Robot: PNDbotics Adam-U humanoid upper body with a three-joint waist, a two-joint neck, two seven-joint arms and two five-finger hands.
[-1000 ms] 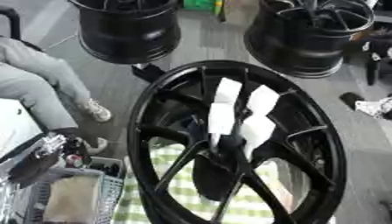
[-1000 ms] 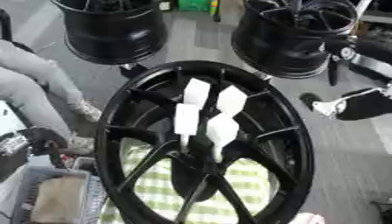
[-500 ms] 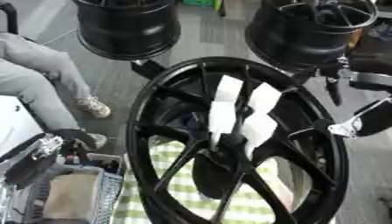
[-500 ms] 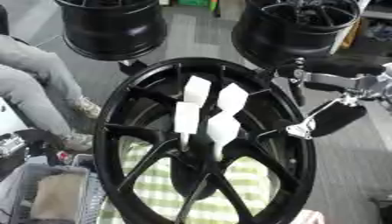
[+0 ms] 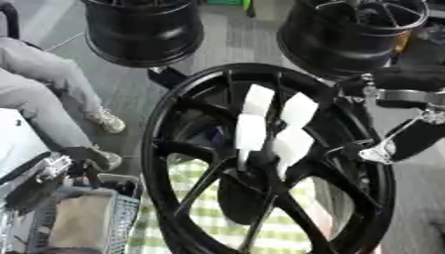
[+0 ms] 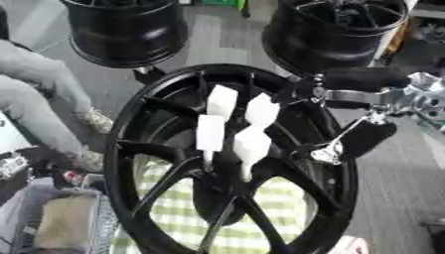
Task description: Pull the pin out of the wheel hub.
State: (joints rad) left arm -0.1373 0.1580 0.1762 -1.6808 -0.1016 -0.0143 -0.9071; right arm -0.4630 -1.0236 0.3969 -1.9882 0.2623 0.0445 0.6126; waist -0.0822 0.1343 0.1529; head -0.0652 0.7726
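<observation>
A large black wheel hub (image 6: 130,149) lies flat on a green-and-white checked cloth. Several white pins with flat white tops (image 6: 211,133) stand upright close together at its centre. My right arm comes in from the right over the far rim. My right hand (image 6: 361,139) hangs open above the hub's right rim, its fingers pointing down and left, a short way right of the pins and touching none of them. My left hand (image 5: 39,182) rests open at the lower left, off the hub.
Two more black wheels (image 6: 126,30) (image 6: 334,30) stand on the grey floor behind the hub. A grey basket holding a tan cloth (image 5: 78,223) sits at the lower left. A person's legs (image 5: 43,94) stretch in from the left edge.
My right arm has swung in from the right edge, bringing the hand over the hub's right rim. The pins have not moved. The left hand stays where it was.
</observation>
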